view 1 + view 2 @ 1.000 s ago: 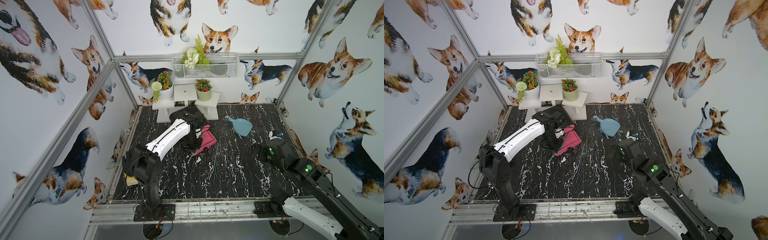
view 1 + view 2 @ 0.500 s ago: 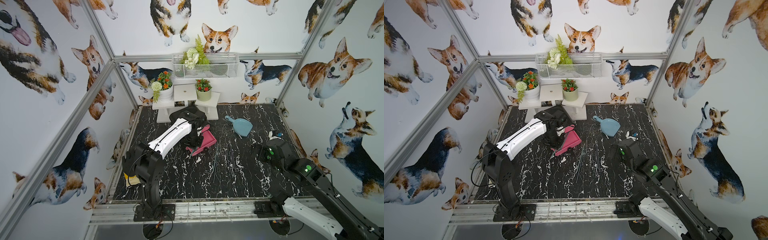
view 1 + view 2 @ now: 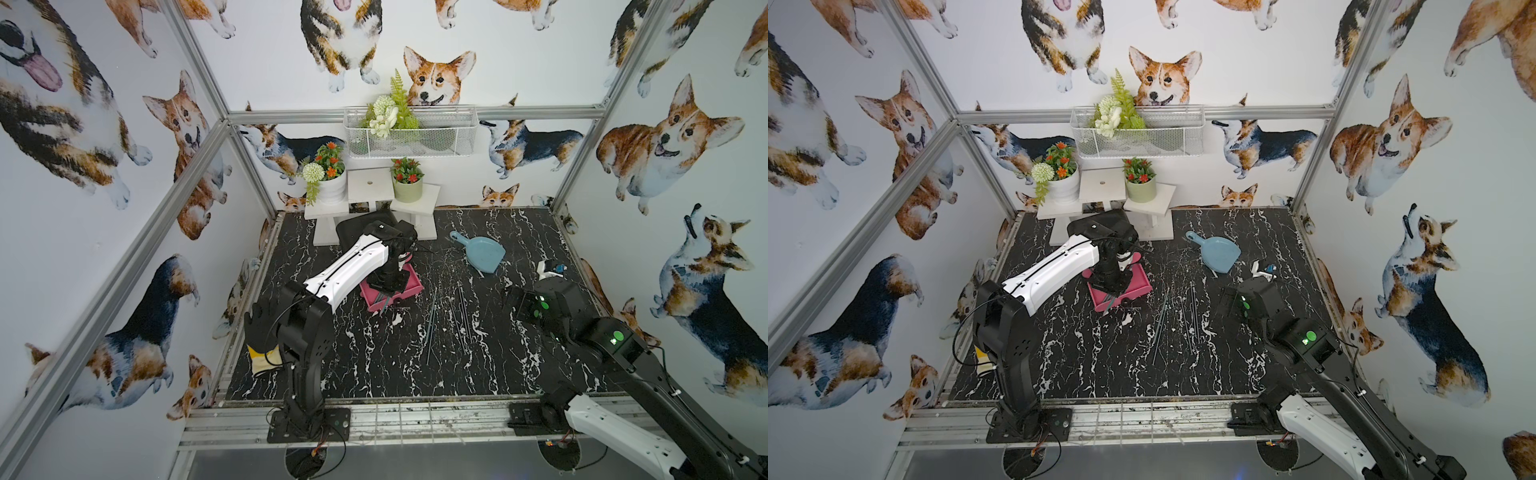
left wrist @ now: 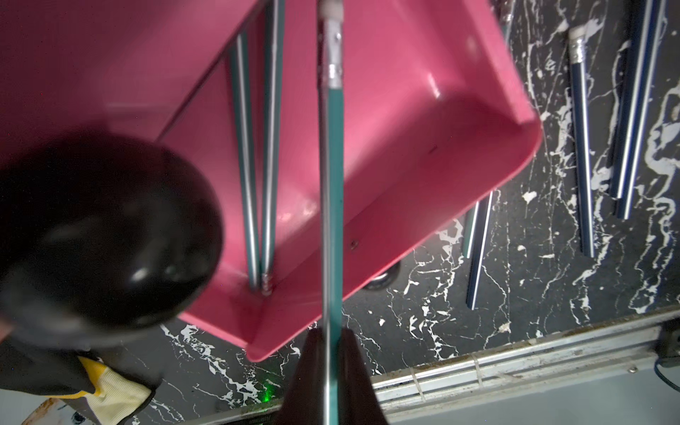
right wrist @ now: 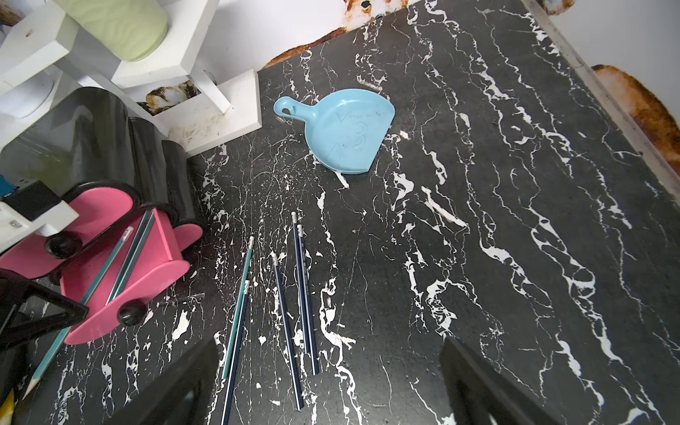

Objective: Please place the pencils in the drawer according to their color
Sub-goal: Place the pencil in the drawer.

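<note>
My left gripper (image 4: 331, 335) is shut on a teal-green pencil (image 4: 333, 184) and holds it over the pulled-out pink drawer (image 4: 423, 147). Two more teal pencils (image 4: 257, 165) lie inside that drawer. In the right wrist view the held pencil (image 5: 106, 268) slants across the drawer (image 5: 121, 279), its sharpened tip sticking out past the drawer front. The black chest (image 5: 110, 147) stands behind. Several teal and dark pencils (image 5: 287, 323) lie loose on the table (image 3: 432, 320). My right gripper (image 5: 329, 346) hangs open off to the right of them, holding nothing.
A blue dustpan (image 3: 482, 253) lies behind the loose pencils. White stands with flower pots (image 3: 370, 195) line the back wall. A black and yellow glove (image 3: 262, 357) lies at the front left. A small white and blue object (image 3: 548, 270) sits at the right edge.
The left arm has shifted slightly over the open drawer, still gripping the teal pencil. The right arm has not moved.
</note>
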You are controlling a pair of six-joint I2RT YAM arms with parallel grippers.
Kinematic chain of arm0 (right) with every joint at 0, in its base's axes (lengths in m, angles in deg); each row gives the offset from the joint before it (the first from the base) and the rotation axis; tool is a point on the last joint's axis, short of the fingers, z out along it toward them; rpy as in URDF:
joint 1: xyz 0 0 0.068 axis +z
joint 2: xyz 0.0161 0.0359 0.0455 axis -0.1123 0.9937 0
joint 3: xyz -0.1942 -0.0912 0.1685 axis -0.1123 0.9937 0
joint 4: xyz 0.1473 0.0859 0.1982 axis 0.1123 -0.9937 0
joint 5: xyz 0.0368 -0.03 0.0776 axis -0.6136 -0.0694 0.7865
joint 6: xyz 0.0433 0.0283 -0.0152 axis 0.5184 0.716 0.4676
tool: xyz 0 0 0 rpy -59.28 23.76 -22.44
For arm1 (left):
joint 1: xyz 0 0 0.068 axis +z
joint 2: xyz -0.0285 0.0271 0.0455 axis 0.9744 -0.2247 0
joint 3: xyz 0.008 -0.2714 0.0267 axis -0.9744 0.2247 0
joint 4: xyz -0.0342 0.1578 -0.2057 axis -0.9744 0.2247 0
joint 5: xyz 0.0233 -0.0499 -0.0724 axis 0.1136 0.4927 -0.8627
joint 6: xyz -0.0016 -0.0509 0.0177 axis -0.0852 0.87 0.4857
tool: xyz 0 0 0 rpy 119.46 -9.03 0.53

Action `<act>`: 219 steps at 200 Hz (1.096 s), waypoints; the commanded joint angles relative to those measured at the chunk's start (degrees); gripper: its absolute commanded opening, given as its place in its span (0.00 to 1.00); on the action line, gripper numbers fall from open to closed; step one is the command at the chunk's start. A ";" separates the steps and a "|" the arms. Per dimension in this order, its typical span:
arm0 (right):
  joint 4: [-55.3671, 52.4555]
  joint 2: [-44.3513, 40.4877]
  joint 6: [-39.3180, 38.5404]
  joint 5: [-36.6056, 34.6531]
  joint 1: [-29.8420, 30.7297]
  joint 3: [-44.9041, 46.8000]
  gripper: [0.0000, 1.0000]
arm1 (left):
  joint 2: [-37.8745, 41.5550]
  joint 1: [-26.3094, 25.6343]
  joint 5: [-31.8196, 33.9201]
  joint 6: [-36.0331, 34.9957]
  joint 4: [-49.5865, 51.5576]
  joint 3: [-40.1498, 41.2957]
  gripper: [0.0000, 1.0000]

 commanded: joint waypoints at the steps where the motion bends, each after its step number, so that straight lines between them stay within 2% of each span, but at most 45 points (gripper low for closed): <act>1: 1.17 -0.31 0.34 -0.01 0.07 0.16 0.99 | -0.55 0.47 6.45 2.51 -3.48 -0.66 0.00; 35: 1.28 -0.40 0.25 0.23 0.07 0.24 1.00 | -0.24 0.44 9.47 3.08 -4.22 -0.17 0.00; 82: 1.97 -0.49 0.31 0.82 0.07 0.72 0.99 | -0.32 -0.42 18.27 4.51 -6.27 1.59 0.00; 132: 1.36 -1.24 -0.04 0.95 0.07 0.77 1.00 | -1.85 -2.35 23.66 4.93 -5.97 1.53 0.16; 164: 1.53 -1.45 -0.36 1.43 0.12 0.95 1.00 | -0.72 -3.23 24.92 5.57 -5.56 1.04 0.26; 181: 1.80 -1.46 -0.76 1.90 0.07 1.15 1.00 | 0.32 -3.92 26.15 6.14 -5.36 1.09 0.30; 219: 2.83 -1.54 -1.97 3.23 0.62 1.22 1.00 | 2.89 -5.56 26.51 7.76 -4.42 1.28 0.30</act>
